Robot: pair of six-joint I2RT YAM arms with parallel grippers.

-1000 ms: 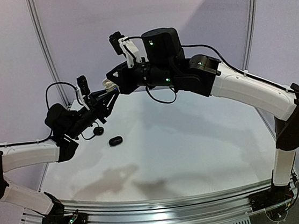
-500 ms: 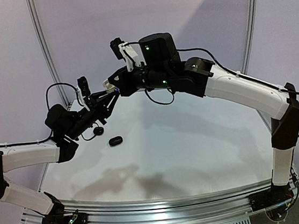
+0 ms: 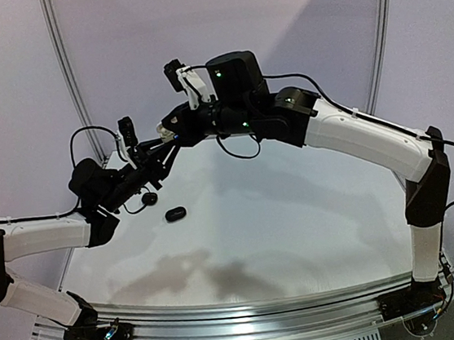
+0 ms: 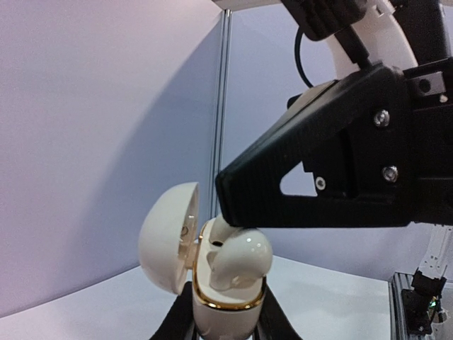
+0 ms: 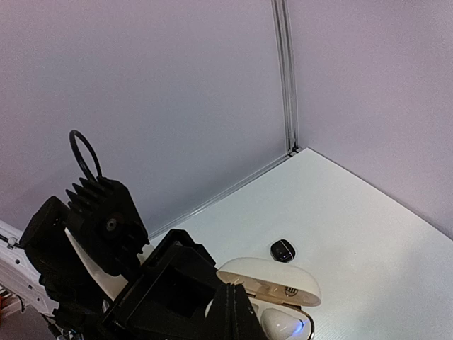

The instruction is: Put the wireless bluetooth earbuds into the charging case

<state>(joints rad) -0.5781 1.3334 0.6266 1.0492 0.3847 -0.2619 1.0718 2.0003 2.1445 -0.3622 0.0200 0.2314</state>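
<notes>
While both arms meet high over the far left of the table, a white case is held up in the air by the left gripper. Its two black fingers are clamped on either side of the case's lower shell, at the bottom middle of the left wrist view. The lid is swung open toward the left of that frame, and a gold rim is seen around the mouth.

Two white earbuds sit in the mouth, one behind the other. The farther earbud is met by the tip of the right gripper, which reaches in from the upper right. That earbud is only touched, not pinched, as the right gripper is shut.

The case is judged light and rigid, with a hinge that could be strained. It is best held on the lower shell, below the rim. Each earbud is judged very light, hard, glossy and slippery, so the short stem is the better hold, not the round bulb.

The left side of the mouth is crowded by the open lid. The mouth is partly covered from above by the broad right finger, so the farther earbud cannot be seen whole.

Well below, left of centre in the top view, a closed black case lies on the table. A smaller black thing lies near it, too small to be named.
</notes>
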